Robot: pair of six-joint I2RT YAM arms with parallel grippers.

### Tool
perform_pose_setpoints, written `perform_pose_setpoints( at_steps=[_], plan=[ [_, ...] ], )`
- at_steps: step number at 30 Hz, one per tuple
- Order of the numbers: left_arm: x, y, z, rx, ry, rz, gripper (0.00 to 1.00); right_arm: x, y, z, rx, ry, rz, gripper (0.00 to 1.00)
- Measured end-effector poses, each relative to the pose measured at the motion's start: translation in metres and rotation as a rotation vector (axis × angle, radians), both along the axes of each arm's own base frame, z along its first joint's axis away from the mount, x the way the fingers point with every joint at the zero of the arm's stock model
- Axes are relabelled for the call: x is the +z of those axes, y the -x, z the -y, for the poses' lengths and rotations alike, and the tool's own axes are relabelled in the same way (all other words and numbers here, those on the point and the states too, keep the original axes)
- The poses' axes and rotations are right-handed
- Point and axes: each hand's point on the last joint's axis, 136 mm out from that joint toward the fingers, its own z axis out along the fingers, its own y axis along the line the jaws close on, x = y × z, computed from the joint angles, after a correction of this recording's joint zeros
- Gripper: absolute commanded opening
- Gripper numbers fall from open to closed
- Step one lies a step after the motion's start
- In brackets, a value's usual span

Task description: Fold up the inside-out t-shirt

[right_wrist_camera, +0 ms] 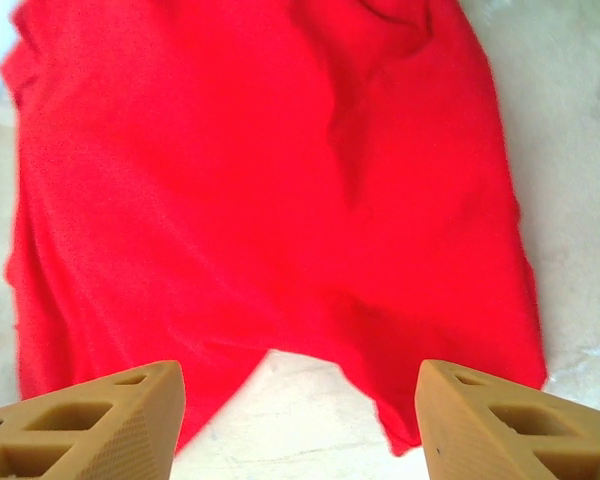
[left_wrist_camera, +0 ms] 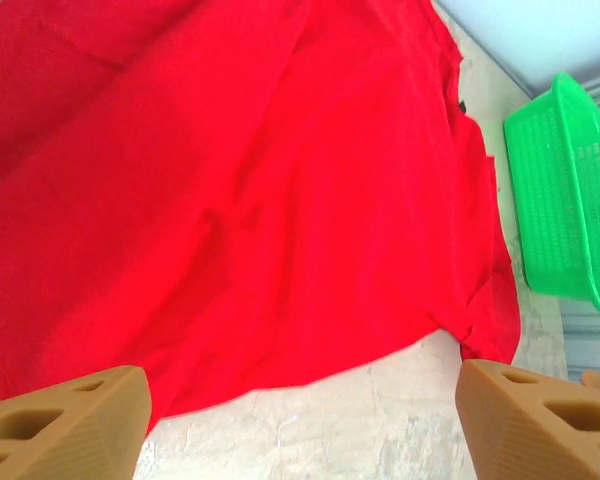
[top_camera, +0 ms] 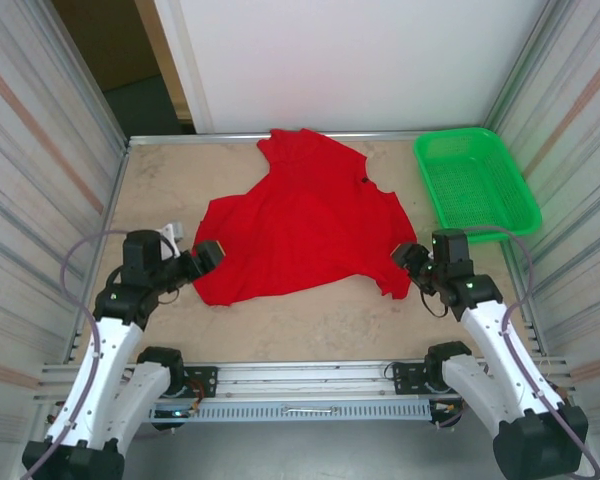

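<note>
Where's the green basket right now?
In the top view, the green basket sits at the far right corner of the table, just right of the red t-shirt.

The inside-out t-shirt [top_camera: 300, 225], bright red, lies spread but rumpled in the middle of the tabletop [top_camera: 310, 330], a plain red face up. Its narrow far end nears the back edge. Its near edge arches between two hanging corners.

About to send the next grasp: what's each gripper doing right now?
Left gripper: open, holding nothing, at the edge of the shirt.
Right gripper: open, holding nothing, also at the shirt's edge.
</note>
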Motion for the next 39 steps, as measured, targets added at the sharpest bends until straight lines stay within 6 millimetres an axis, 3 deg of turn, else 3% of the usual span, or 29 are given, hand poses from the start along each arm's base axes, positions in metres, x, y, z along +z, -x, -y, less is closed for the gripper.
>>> perform_pose_setpoints(
  at_steps=[3,6,12,16,19,23,27,31,35,38,39],
  plan=[
    [0.010,-0.033,0.005,-0.017,-0.021,-0.019,0.82,0.012,-0.015,-0.009,0.023,-0.003,0.014,0.58],
    [0.004,-0.086,0.021,-0.064,-0.056,-0.060,0.82,0.001,-0.035,-0.027,0.066,0.000,-0.020,0.54],
    [-0.071,-0.185,0.058,-0.172,-0.140,-0.211,0.78,-0.062,-0.053,-0.058,0.102,0.020,-0.178,0.50],
    [-0.125,-0.212,0.063,-0.190,-0.176,-0.305,0.78,-0.083,-0.056,-0.069,0.089,0.039,-0.214,0.50],
    [-0.149,-0.208,0.052,-0.171,-0.183,-0.373,0.78,-0.096,-0.058,-0.065,0.049,0.049,-0.246,0.50],
    [-0.156,-0.205,0.027,-0.102,-0.143,-0.398,0.78,-0.119,-0.066,-0.051,-0.025,0.057,-0.324,0.49],
    [-0.156,-0.197,-0.002,-0.028,-0.081,-0.391,0.77,-0.115,-0.100,-0.048,-0.068,0.042,-0.329,0.50],
    [-0.157,-0.173,-0.014,0.010,-0.045,-0.389,0.77,-0.118,-0.135,-0.053,-0.081,0.035,-0.363,0.49],
    [-0.158,-0.125,-0.004,0.039,0.019,-0.401,0.77,-0.117,-0.186,-0.065,-0.078,0.005,-0.369,0.49],
    [-0.158,-0.079,0.026,0.031,0.089,-0.414,0.79,-0.116,-0.224,-0.076,-0.066,-0.026,-0.361,0.49],
    [-0.156,-0.059,0.045,0.002,0.108,-0.421,0.79,-0.115,-0.237,-0.079,-0.059,-0.039,-0.354,0.49]
  ],
)
